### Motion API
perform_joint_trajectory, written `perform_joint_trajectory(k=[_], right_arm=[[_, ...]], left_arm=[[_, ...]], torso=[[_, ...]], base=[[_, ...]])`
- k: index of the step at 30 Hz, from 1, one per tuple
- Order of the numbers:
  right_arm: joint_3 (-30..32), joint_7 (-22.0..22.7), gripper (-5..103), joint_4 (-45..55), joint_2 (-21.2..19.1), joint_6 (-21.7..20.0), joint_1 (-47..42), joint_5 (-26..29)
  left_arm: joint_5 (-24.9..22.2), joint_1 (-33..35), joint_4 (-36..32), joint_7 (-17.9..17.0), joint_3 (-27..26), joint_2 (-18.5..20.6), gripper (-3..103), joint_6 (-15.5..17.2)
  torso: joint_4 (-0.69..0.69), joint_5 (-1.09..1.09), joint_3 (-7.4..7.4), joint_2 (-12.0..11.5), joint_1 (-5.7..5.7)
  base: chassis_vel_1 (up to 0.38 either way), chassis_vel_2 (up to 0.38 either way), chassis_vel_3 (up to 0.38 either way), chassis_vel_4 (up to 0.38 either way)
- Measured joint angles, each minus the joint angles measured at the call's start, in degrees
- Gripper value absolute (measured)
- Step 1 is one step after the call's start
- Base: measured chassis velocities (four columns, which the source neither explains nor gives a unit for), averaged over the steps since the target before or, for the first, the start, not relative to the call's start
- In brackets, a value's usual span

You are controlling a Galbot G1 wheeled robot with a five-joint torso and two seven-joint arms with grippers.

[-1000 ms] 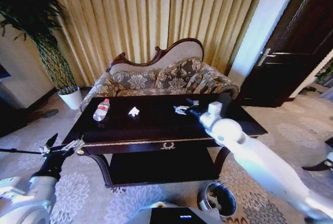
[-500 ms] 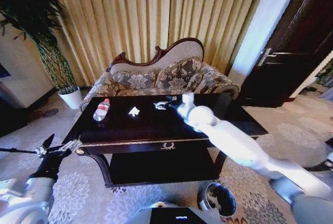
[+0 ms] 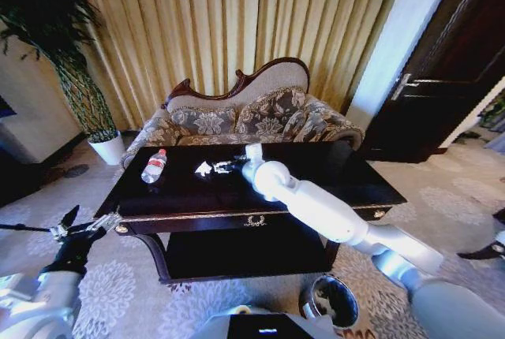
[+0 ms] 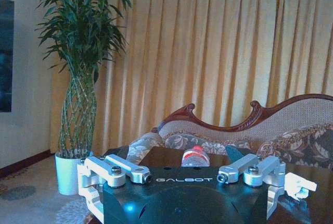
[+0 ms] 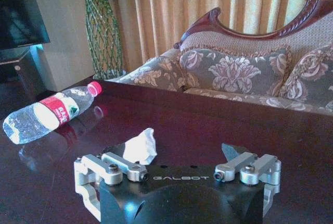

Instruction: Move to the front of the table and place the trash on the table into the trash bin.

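Note:
On the dark table [image 3: 181, 193] lie a clear bottle with a red cap [image 3: 154, 165] and a crumpled white paper scrap [image 3: 203, 169]. My right arm reaches across the tabletop, and its gripper [image 3: 223, 168] is open just right of the scrap. In the right wrist view the scrap [image 5: 140, 147] lies close before the open gripper [image 5: 174, 153], toward one finger, with the bottle [image 5: 47, 114] farther off to that side. My left gripper [image 3: 81, 226] is held level and open, above tabletop height by the table's left front corner. The dark trash bin [image 3: 331, 298] stands on the carpet below the table's front right.
A floral sofa [image 3: 252, 114] stands right behind the table. At the far left are a tall plant and its white pot [image 3: 108, 148]. A dark door [image 3: 442, 87] is at the right. Patterned carpet lies open around the table's front.
My right arm has swept left across the tabletop, from the right of centre to just beside the paper scrap. The left arm has hardly moved.

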Motion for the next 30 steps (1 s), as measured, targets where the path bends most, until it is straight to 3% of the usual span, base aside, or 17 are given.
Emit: perform_joint_trajectory(k=[15,30], right_arm=[[-0.22,-0.42,100,-4.52,6.92,0.52,-1.39,-3.07],[-0.83,-0.61,100,-7.03,11.2,0.62,-1.53,-4.8]], left_arm=[[1.39,0.17,0.0,0.33,1.02,-1.49,100,-0.42],[2.29,0.56,0.0,0.79,1.69,-2.25,100,-1.0]], torso=[[0.0,-0.01,0.0,0.0,0.0],[0.0,0.0,0.0,0.0,0.0]], base=[[0.0,0.0,0.0,0.0],[0.0,0.0,0.0,0.0]])
